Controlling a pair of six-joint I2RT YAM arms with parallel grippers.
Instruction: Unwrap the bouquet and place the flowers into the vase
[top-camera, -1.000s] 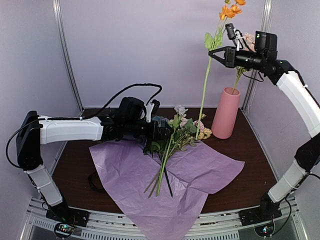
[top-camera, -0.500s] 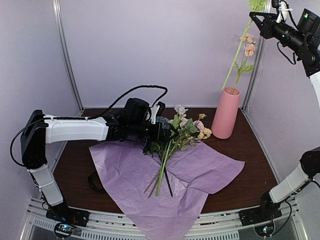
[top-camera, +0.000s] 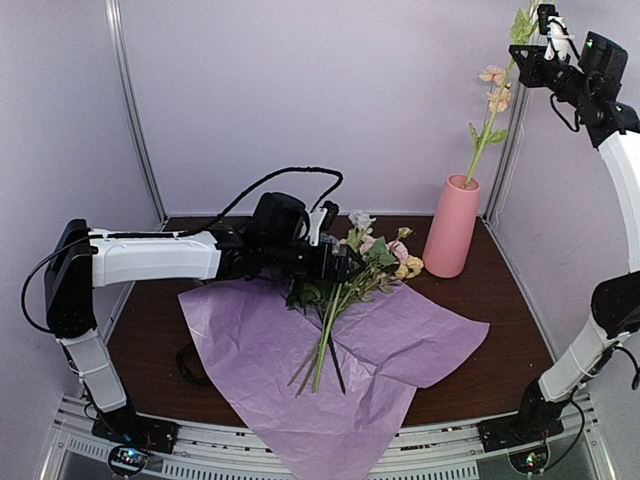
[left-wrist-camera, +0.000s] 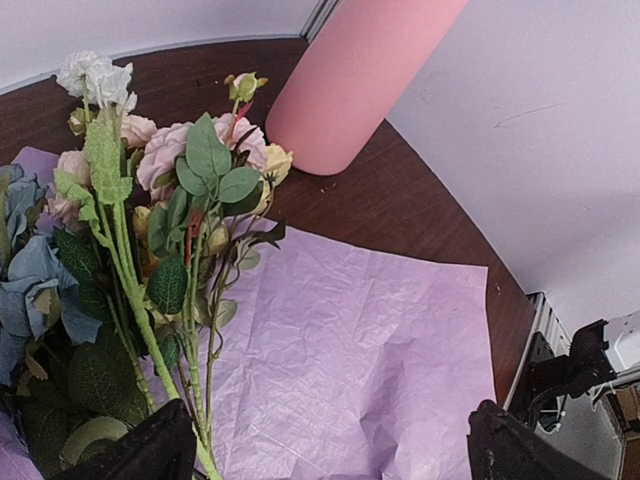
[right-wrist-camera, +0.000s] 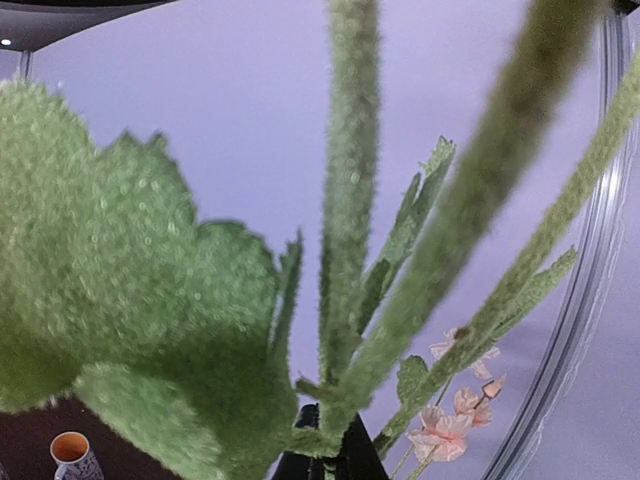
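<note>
Holding a green flower stem (right-wrist-camera: 350, 200) pinched between fully closed fingers, the right gripper (top-camera: 520, 55) sits high above the pink vase (top-camera: 451, 230), with the stem's lower end at the vase mouth. The left gripper (top-camera: 342, 266), jaws spread wide and empty, hovers over loose flowers (left-wrist-camera: 170, 230) lying on unfolded lilac tissue paper (top-camera: 400, 330).
</note>
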